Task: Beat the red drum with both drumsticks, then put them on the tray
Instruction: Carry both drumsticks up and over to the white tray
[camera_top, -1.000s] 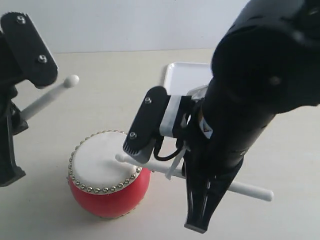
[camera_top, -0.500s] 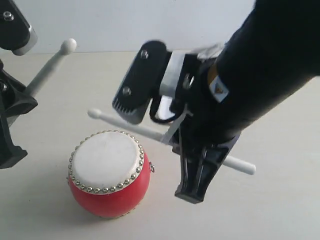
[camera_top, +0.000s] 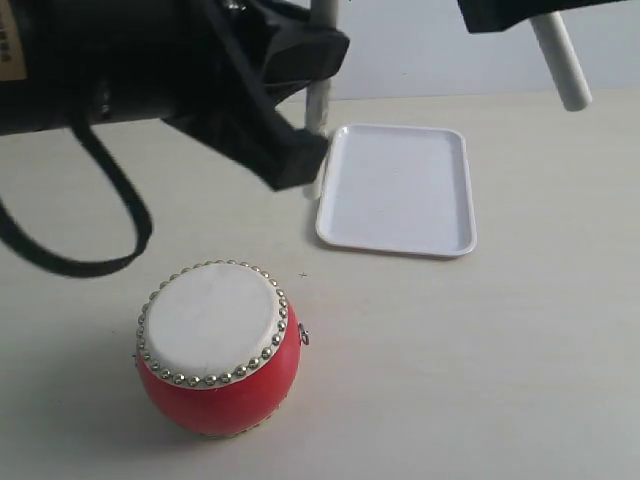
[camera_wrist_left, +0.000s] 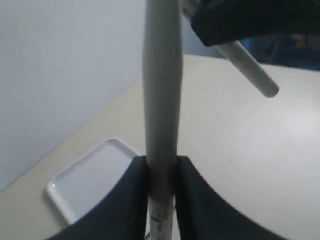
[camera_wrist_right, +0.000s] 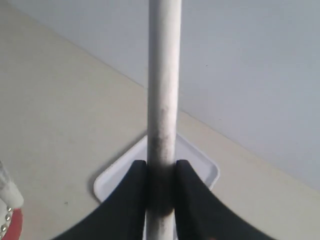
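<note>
Wood, pale, smooth: left drumstick (camera_wrist_left: 161, 90) clamped in left jaws, right drumstick (camera_wrist_right: 163, 75) in right jaws, both held high above worktop (camera_top: 520, 350), near tray (camera_top: 395, 190), apart from red drum (camera_top: 215, 400); probably light, stiff, prone to rolling on release; best gripped mid-shaft

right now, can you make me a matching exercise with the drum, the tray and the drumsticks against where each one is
Things:
1 red drum
2 tray
3 drumsticks

Places:
a off the table, one clamped in the left gripper, one in the right gripper
b flat on the table, nothing lying in it
c standing on the table, skin up

Pairs: 1-c, 2-b, 3-a
</note>
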